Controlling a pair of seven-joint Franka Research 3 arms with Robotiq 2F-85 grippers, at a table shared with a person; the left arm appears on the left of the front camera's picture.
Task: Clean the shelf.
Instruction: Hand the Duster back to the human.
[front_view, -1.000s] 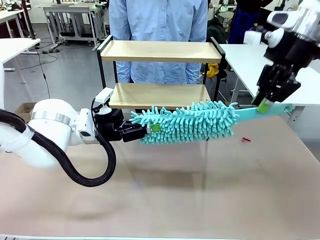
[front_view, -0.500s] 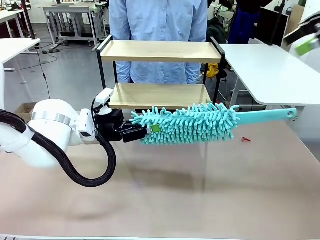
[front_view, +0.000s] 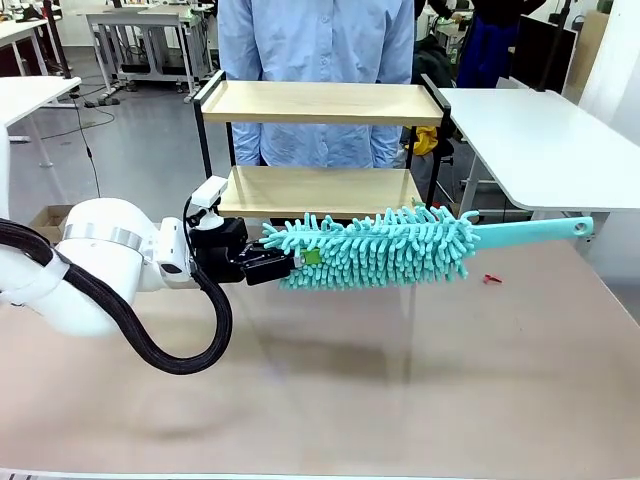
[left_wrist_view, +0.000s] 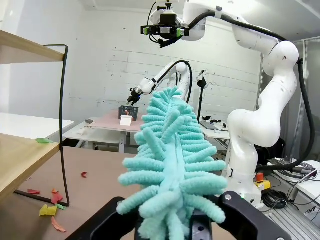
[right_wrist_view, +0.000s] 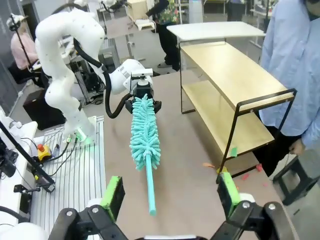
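Brown tabletop (front_view: 400, 400) carries the shelf (front_view: 320, 150) at its far edge. Left gripper (front_view: 285, 266) pinches the teal duster (front_view: 375, 247) near the shelf; right gripper (right_wrist_view: 170, 192) hangs spread, empty.

Duster (left_wrist_view: 172, 165) fluff hides the left pincer's (left_wrist_view: 172, 227) fingertips.

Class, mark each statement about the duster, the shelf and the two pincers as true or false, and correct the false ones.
1. The left pincer is shut on the fluffy end of the turquoise duster. True.
2. The right pincer holds the duster's handle. False: it is open and high above the duster, gripping nothing.
3. The duster lies flat on the table. False: it is held up off the table, roughly level.
4. Small coloured scraps lie on the table by the shelf leg. True.
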